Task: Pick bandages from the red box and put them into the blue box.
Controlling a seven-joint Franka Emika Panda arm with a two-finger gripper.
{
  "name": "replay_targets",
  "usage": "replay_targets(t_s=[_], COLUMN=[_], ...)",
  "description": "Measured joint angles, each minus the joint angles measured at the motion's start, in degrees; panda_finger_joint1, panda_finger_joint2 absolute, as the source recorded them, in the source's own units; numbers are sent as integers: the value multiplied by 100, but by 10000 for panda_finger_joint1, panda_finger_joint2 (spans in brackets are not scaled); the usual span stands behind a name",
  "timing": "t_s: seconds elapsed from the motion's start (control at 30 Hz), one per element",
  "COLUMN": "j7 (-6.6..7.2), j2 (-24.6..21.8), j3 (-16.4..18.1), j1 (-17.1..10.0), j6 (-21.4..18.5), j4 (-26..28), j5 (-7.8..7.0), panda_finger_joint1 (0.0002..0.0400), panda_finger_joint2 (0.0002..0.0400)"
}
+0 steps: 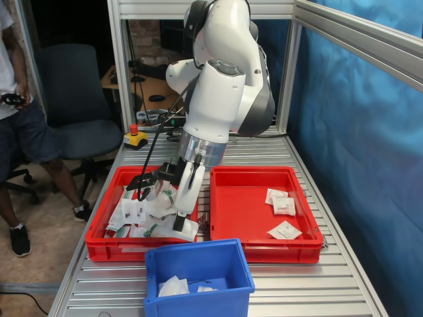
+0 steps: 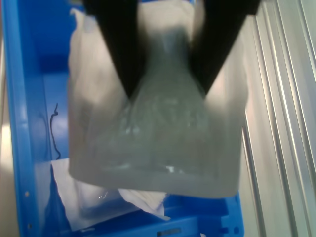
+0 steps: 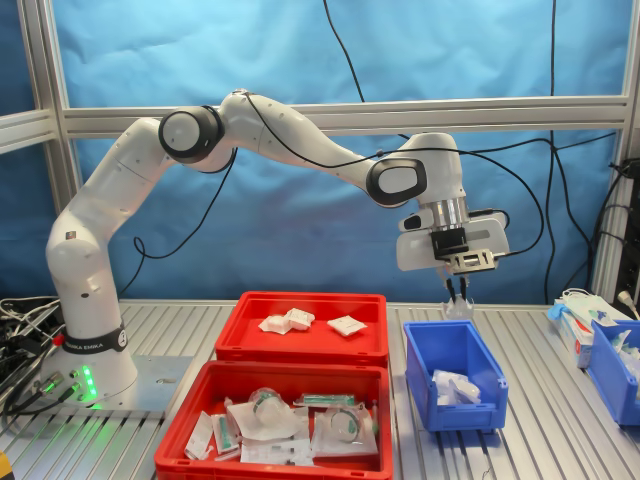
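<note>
gripper (image 3: 459, 297) is clamped on a bandage packet (image 2: 158, 123) above the blue box (image 3: 425, 372); release should be made centred, clear of the rim.

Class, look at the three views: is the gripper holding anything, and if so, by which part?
Yes. The gripper holds one bandage packet by its upper edge, the rest hanging down over the blue box.

A second red tray (image 1: 109, 228) heaped with green-and-white pouches (image 3: 270, 420) sits beside an office chair (image 1: 79, 105).
</note>
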Motion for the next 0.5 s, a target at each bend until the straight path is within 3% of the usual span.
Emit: replay_targets(t_s=[0.13, 0.17, 0.27, 0.3, 0.47, 0.5], j7=[0, 0, 0, 0, 0, 0], j2=[0, 0, 0, 0, 0, 0], j3=[0, 0, 0, 0, 0, 0], j1=[0, 0, 0, 0, 0, 0], j6=[0, 0, 0, 0, 0, 0], j4=[0, 0, 0, 0, 0, 0], j5=[0, 0, 0, 0, 0, 0], panda_finger_joint1=[44, 78, 78, 128, 128, 178], panda_finger_joint2=[44, 78, 78, 128, 128, 178])
